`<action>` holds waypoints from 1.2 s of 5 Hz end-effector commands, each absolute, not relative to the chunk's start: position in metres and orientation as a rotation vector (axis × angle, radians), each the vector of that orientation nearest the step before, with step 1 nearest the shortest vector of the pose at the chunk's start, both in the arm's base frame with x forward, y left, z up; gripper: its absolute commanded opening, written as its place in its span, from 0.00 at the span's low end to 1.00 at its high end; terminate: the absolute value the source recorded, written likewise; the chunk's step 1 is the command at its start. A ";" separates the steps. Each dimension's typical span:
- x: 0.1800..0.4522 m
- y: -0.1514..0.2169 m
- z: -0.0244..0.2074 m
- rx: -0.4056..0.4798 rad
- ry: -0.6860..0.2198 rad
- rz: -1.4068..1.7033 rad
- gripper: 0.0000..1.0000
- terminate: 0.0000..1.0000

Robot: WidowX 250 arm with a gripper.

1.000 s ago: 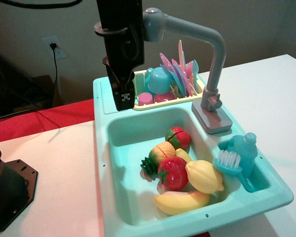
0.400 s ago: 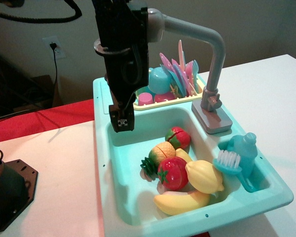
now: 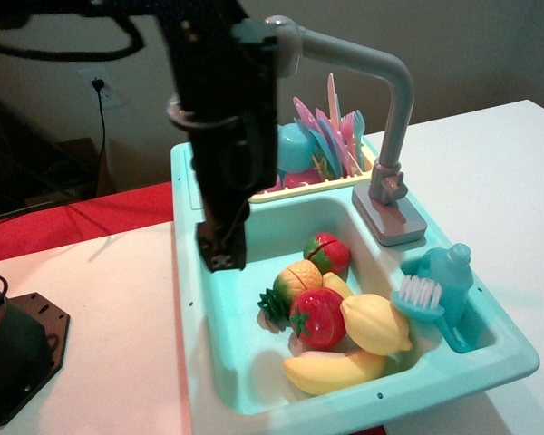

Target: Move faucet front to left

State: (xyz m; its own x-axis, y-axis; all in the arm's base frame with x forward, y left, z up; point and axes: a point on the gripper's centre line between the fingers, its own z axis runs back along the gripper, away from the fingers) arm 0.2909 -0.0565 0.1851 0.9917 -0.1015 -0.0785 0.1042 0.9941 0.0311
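I see my gripper [image 3: 223,256] over the sink's [image 3: 199,299] left edge, jaw state unclear, faucet [image 3: 381,118] spout reaching left

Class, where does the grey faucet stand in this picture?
The faucet stands on the right rim of the sink, between the dish rack behind and the soap bottle in front, its spout reaching left.

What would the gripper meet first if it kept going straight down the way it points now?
The gripper points down over the left end of the teal sink. Going straight on, it would probably meet the sink's basin floor or left wall first, not the toy fruit; depth is unclear from one view.
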 end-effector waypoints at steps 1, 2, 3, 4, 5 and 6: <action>0.325 -0.052 0.189 0.025 0.044 -0.051 1.00 0.00; 0.346 -0.051 0.183 0.021 0.054 -0.037 1.00 0.00; 0.358 -0.046 0.178 0.024 0.063 -0.019 1.00 0.00; 0.351 -0.017 0.181 0.048 0.054 0.058 1.00 0.00; 0.343 0.016 0.186 0.044 0.046 0.128 1.00 0.00; 0.326 0.038 0.189 0.058 0.035 0.172 1.00 0.00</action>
